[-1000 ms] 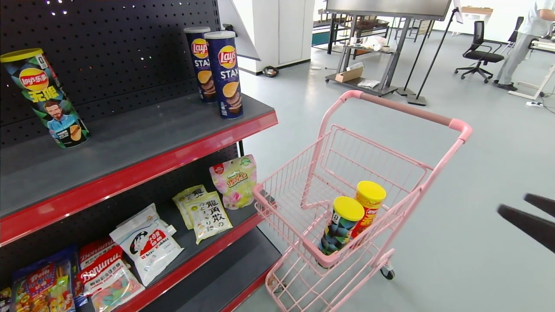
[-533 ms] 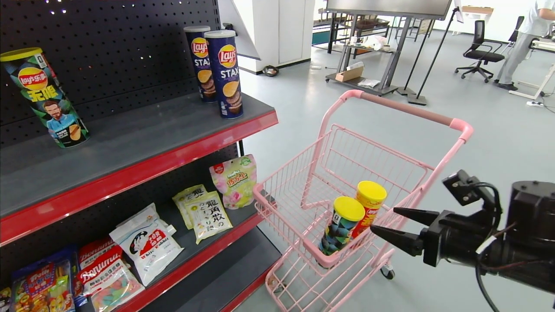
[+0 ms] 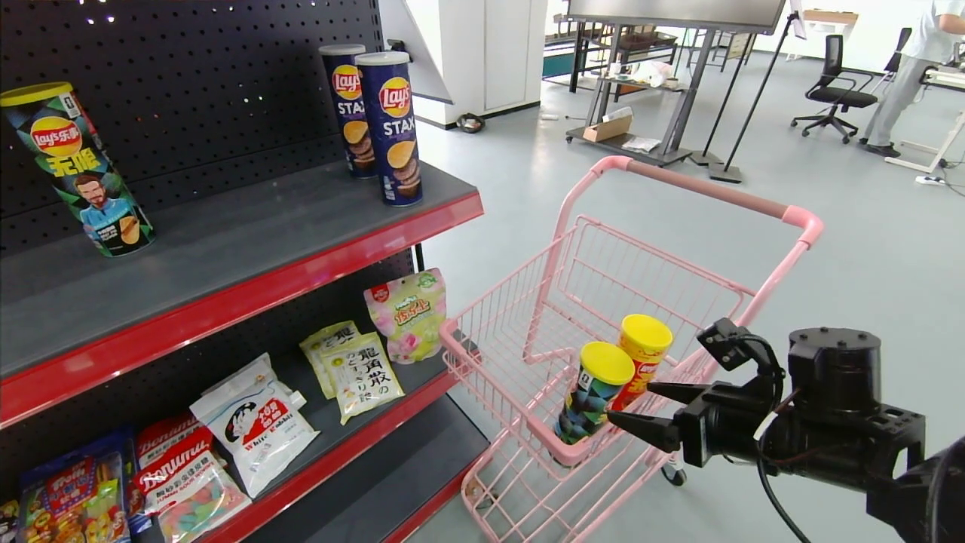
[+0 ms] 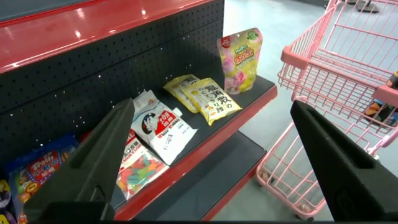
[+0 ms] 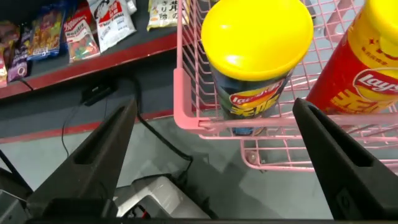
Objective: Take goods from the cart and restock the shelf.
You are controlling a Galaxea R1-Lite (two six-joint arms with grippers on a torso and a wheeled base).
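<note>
The right gripper [image 3: 630, 402] hangs wide open and empty just outside the pink cart [image 3: 709, 192], level with two yellow-lidded cans standing inside (a dark can [image 3: 595, 396] and a red can [image 3: 644, 351], side by side). The left gripper [image 4: 211, 168], also spread and empty, faces snack bags [image 4: 165, 127] on the lower shelf [image 4: 256, 98].
</note>
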